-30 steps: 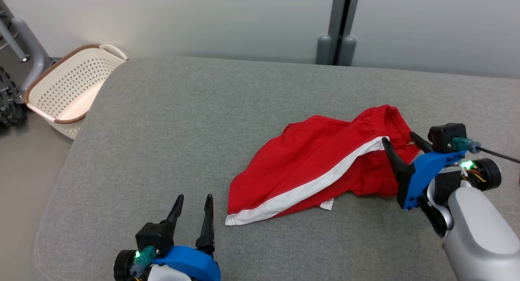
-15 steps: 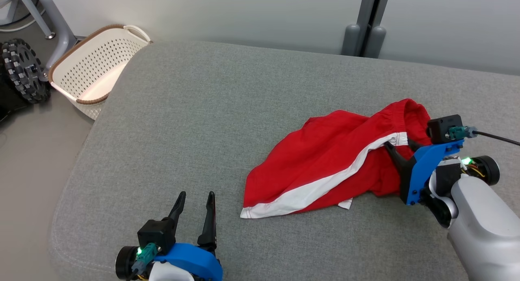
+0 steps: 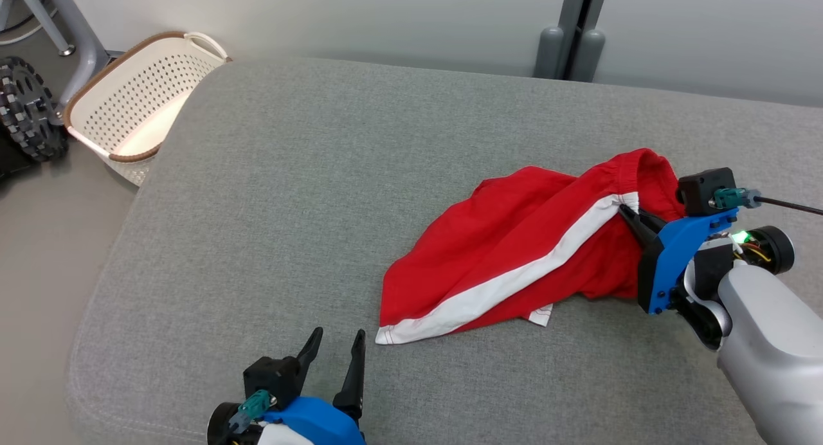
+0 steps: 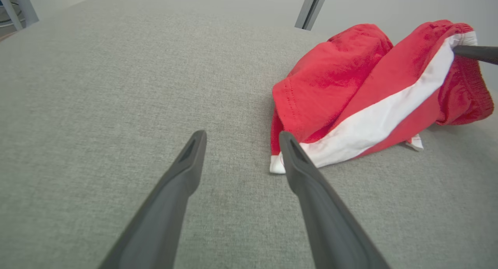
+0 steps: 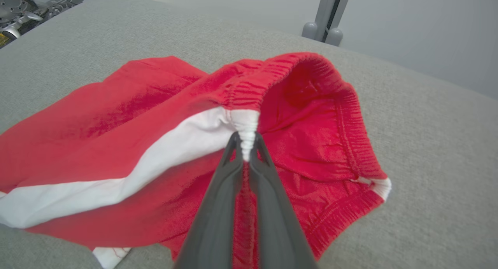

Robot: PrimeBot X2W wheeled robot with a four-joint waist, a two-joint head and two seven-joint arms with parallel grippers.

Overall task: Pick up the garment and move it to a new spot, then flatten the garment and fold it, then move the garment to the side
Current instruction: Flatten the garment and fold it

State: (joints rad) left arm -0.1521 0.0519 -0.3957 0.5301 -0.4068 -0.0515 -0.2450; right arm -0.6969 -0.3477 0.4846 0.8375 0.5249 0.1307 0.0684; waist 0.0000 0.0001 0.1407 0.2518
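Toward the right of the grey cushioned surface (image 3: 308, 175), pinching the rumpled red shorts (image 3: 514, 252) at the elastic waistband (image 5: 272, 72), with the right gripper (image 5: 245, 142) and its 2 fingers clamped on the end of the white stripe (image 3: 501, 284). Hovering the left gripper (image 3: 335, 343) near the hem (image 4: 274, 166), 2 fingers spread and empty. Judging the cloth light, soft and floppy, so favouring waistband and hem holds.

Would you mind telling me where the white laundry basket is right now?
In the head view the white laundry basket sits at the upper left, off the far left corner of the grey cushion, far from the red shorts.
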